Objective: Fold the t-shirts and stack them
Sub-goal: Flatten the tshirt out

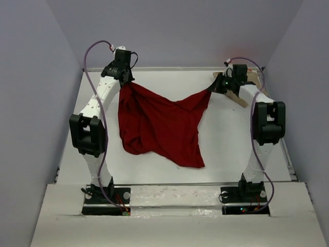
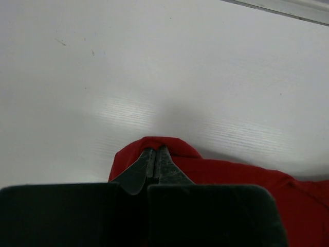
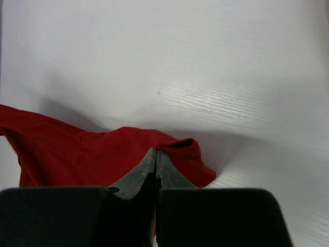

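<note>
A large dark red t-shirt hangs stretched between my two arms over the white table, its lower part drooping toward the near edge. My left gripper is shut on its far left corner; in the left wrist view the fingers pinch a fold of red cloth. At the far right my right gripper is shut on the other corner, and the right wrist view shows red cloth bunched round the closed fingertips. A tan t-shirt lies partly hidden behind the right arm.
Grey walls close in the white table on the left, right and back. Both arm bases sit at the near edge. A raised rim runs along the table's far edge.
</note>
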